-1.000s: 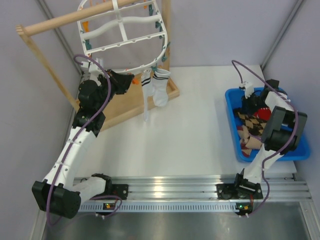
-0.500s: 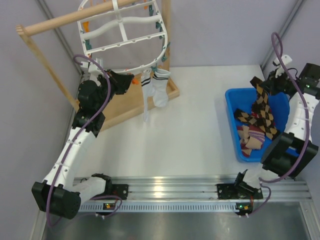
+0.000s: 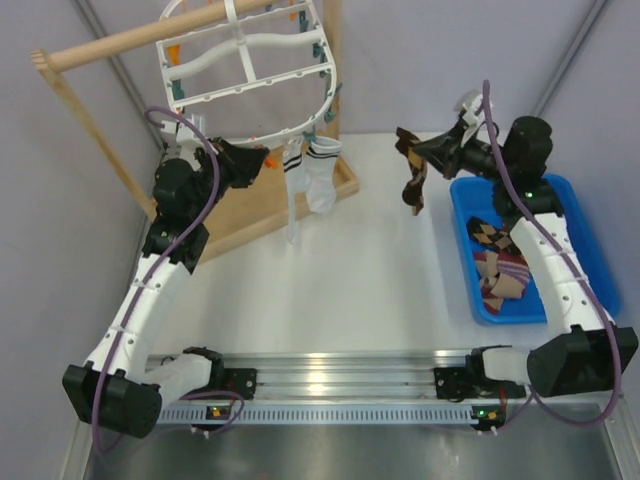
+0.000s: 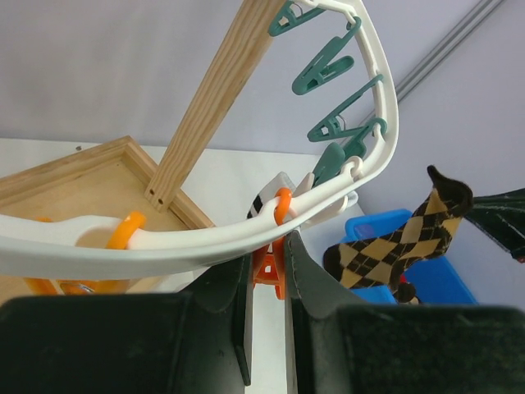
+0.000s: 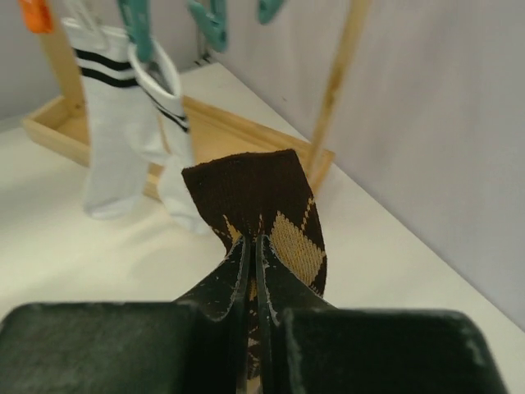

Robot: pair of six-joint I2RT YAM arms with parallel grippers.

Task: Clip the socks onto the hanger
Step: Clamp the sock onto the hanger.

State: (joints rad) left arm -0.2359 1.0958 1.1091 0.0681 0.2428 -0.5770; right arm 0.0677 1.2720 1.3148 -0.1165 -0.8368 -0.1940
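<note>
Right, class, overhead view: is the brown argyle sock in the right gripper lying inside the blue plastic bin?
No, the brown argyle sock dangles from the right gripper over the white table, outside the blue plastic bin.

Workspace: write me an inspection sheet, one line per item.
Surface: white table; no stains seen.
Job's things: hanger at the wooden rack; two white socks clipped to it; argyle sock held up in the air; more socks in the blue bin.
Clutter: nothing seen.
Grippers: left gripper shut on an orange clip at the hanger's rim; right gripper shut on the argyle sock.
Cables: purple cables loop along both arms.
Surroundings: grey walls; metal rail at the near edge.
</note>
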